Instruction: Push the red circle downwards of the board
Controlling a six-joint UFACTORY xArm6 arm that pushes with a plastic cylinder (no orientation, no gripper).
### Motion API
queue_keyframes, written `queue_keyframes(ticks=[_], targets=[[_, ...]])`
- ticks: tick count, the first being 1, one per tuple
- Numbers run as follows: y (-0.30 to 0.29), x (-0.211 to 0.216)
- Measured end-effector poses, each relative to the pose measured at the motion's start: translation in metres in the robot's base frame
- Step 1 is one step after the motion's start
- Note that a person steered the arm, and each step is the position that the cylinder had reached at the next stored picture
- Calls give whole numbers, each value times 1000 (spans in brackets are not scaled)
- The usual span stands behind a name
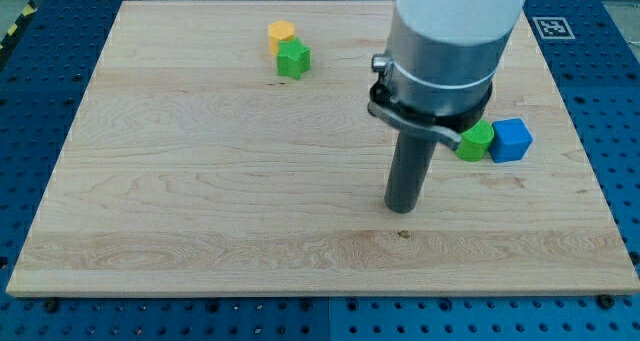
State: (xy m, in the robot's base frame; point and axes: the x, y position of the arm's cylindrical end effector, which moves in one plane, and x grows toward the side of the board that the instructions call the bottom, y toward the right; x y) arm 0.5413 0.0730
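Note:
No red circle shows in the camera view; the arm's wide body may hide it. My tip (401,210) rests on the wooden board (200,181) right of centre, in the lower half. A green block (475,141) and a blue cube (511,139) sit side by side, up and to the right of my tip, with the green one partly behind the arm. A yellow-orange block (281,33) and a green star-shaped block (293,58) touch each other near the top, far up and left of my tip.
The arm's white and grey body (450,41) covers the board's upper right part. A small dark knot (403,232) marks the wood just below my tip. Blue perforated table (30,101) surrounds the board.

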Motion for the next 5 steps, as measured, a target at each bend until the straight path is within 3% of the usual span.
queue_keyframes(ticks=[1, 3, 4, 5], targets=[[-55, -21], [-106, -103], [-119, -181], [-68, -239]])
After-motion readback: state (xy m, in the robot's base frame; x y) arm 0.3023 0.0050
